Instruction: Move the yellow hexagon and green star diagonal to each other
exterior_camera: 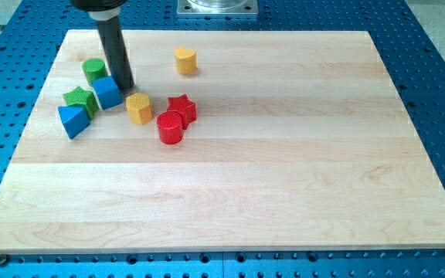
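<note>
The yellow hexagon [139,108] lies on the wooden board at the view's upper left. The green star [79,100] lies to its left, with a blue cube [107,92] between them. My tip [124,86] rests on the board right beside the blue cube's right side, just above and left of the yellow hexagon. The rod rises from there out of the view's top.
A green cylinder [93,70] sits above the blue cube. A blue triangle [73,120] lies below the green star. A red star [181,109] and a red cylinder [170,127] sit right of the hexagon. A yellow heart-like block [185,59] lies near the top edge.
</note>
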You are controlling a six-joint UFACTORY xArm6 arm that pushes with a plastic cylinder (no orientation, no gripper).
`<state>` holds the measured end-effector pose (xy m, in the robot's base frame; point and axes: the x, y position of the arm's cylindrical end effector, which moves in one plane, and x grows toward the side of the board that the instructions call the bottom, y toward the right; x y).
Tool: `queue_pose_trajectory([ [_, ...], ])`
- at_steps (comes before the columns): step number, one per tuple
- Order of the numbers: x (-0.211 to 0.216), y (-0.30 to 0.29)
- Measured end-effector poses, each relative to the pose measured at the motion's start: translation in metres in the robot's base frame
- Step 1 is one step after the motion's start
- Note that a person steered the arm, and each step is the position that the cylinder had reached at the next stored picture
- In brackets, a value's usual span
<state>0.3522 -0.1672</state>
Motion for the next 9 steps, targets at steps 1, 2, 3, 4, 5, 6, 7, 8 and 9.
queue_pose_trajectory([
  [1, 0.025, 0.037],
  [2, 0.076, 0.040],
  [3, 0.138, 0.040],
  [4, 0.131, 0.004],
  [5, 0.161, -0.091],
  [6, 0.124, -0.131],
  [7, 0.058, -0.110],
  [8, 0.050, -0.078],
  [9, 0.050, 0.008],
])
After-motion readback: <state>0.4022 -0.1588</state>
